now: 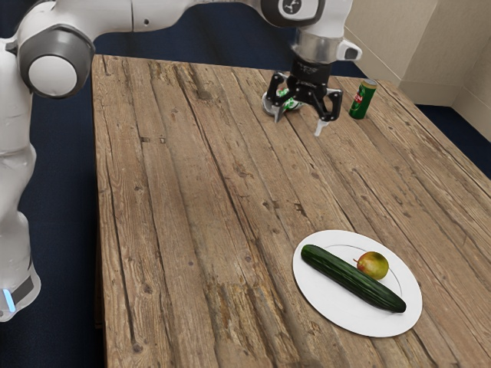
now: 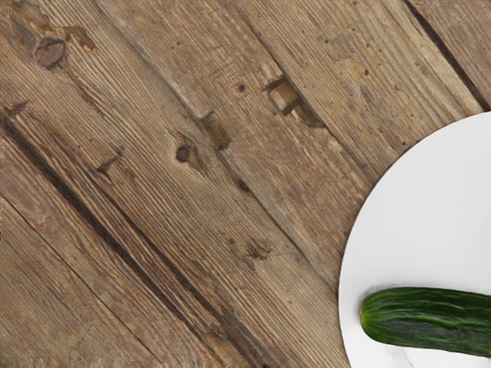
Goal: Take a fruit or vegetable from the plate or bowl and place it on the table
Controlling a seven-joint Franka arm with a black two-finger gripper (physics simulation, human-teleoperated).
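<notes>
Weathered brown plank table (image 1: 215, 169); dark blue floor (image 1: 230, 47); beige wall (image 1: 387, 38). One long dark-green cucumber (image 1: 353, 279) on a white plate (image 1: 314, 307), slanting down toward the exterior view's right; beside it, one round yellow-green-and-red fruit (image 1: 374, 265). One black two-finger gripper (image 1: 298, 127), spread, holding nothing.

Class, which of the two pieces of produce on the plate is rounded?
The yellowish-green fruit with the reddish patch; the cucumber beside it is long and dark green.

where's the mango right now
In the exterior view it sits on the white plate, beside the cucumber, toward the exterior view's right.
</notes>
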